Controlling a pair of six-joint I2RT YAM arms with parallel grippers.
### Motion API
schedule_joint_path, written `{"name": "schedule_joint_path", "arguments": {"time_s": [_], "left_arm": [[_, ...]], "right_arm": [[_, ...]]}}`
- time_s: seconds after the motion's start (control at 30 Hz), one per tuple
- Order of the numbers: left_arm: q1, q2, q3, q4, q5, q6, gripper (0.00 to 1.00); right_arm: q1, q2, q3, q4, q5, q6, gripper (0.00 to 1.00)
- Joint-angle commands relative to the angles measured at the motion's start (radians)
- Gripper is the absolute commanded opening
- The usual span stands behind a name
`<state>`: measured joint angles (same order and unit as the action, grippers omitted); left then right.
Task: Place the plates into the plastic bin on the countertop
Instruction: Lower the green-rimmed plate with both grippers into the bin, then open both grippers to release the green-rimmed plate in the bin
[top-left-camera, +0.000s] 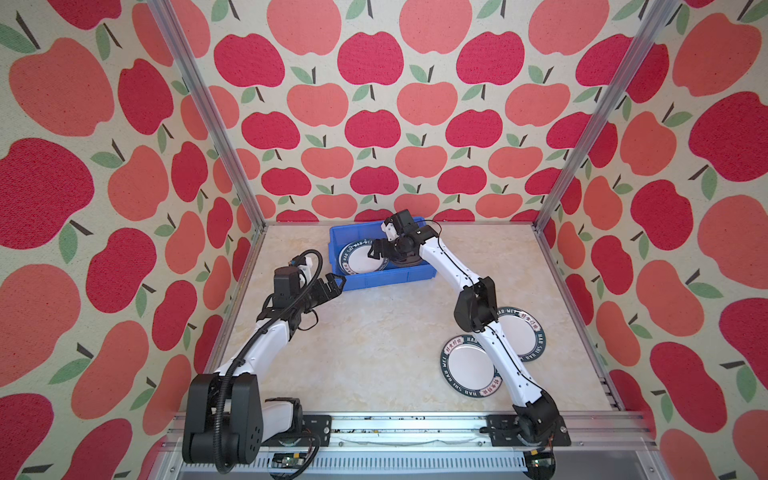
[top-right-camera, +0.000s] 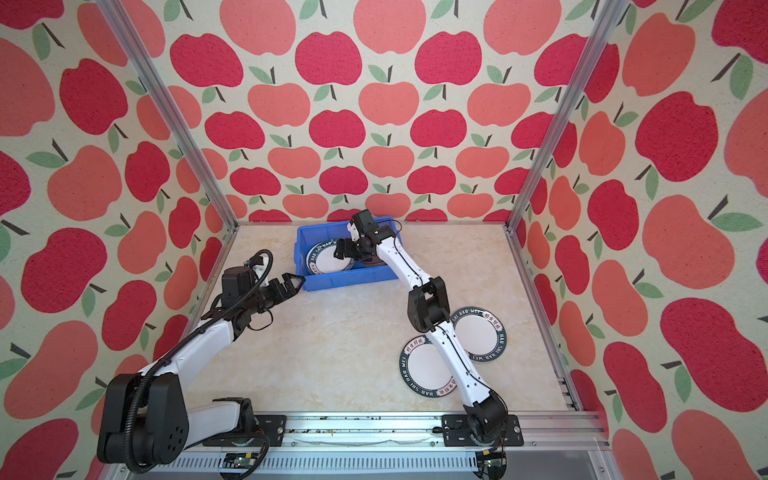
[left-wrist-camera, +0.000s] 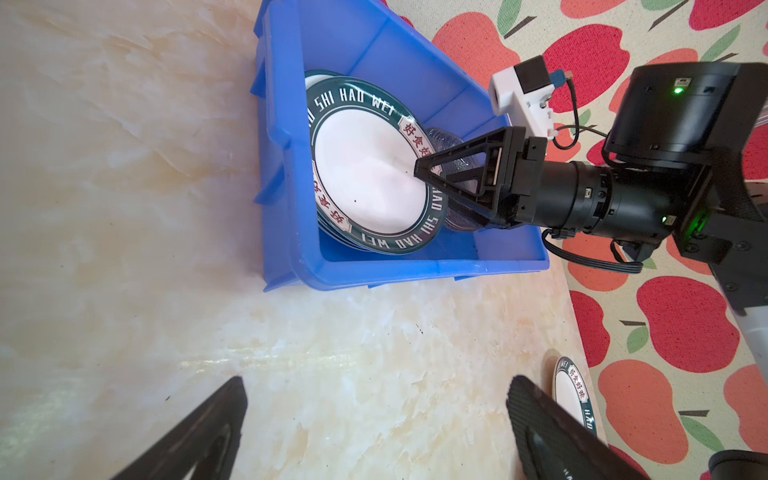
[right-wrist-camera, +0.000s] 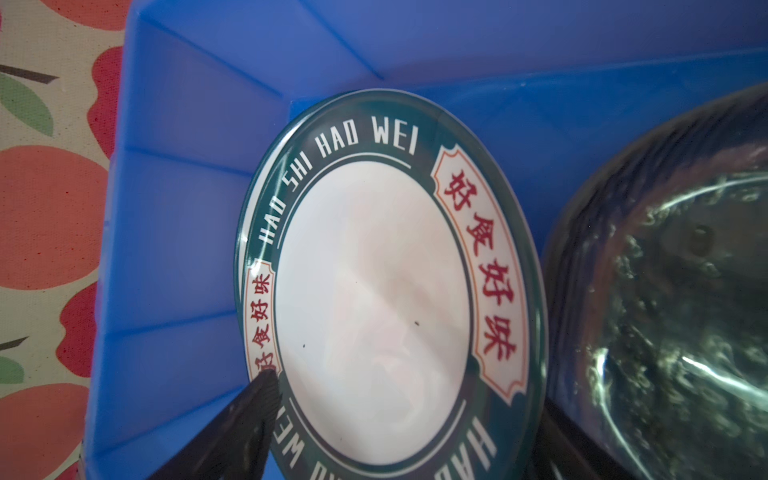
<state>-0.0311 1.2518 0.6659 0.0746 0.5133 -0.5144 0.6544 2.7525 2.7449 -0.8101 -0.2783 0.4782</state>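
The blue plastic bin (top-left-camera: 388, 280) (top-right-camera: 349, 279) stands at the back of the countertop (top-left-camera: 374, 353). A round white plate with a dark-green lettered rim (top-left-camera: 360, 261) (right-wrist-camera: 374, 291) lies in it on top of others, slightly tilted. Grey glass plates (right-wrist-camera: 665, 291) (left-wrist-camera: 446, 141) lie beside it in the bin. My right gripper (top-left-camera: 374, 251) (right-wrist-camera: 405, 390) hangs over the white plate, open, a finger on each side of it. My left gripper (top-left-camera: 337, 284) (left-wrist-camera: 376, 386) is open and holds nothing, by the bin's front left corner. Two more green-rimmed plates (top-left-camera: 465, 365) (top-left-camera: 521, 336) lie on the countertop at the right.
My right arm passes over both plates on the countertop and hides part of each. Aluminium rails edge the countertop, and apple-patterned walls close it in on three sides. The bin (left-wrist-camera: 291, 166) sits askew, close to the back wall.
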Motion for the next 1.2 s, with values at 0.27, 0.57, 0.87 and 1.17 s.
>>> {"name": "schedule_joint_path", "arguments": {"time_s": [0.27,0.57,0.87,1.17], "left_arm": [[-0.007,0.001,0.034,-0.033,0.002,0.033,1.00],[-0.007,0.001,0.031,-0.030,0.012,0.029,1.00],[-0.010,0.022,0.035,-0.022,0.031,0.033,0.99],[-0.095,0.025,0.076,-0.057,0.014,0.068,0.99]], "right_arm": [[0.037,-0.069,0.028,-0.076,0.137,-0.105,0.94],[0.052,-0.089,0.025,-0.130,0.228,-0.162,0.97],[0.053,-0.155,-0.034,-0.185,0.328,-0.264,0.99],[0.032,-0.262,-0.090,-0.104,0.159,-0.230,0.98]]}}
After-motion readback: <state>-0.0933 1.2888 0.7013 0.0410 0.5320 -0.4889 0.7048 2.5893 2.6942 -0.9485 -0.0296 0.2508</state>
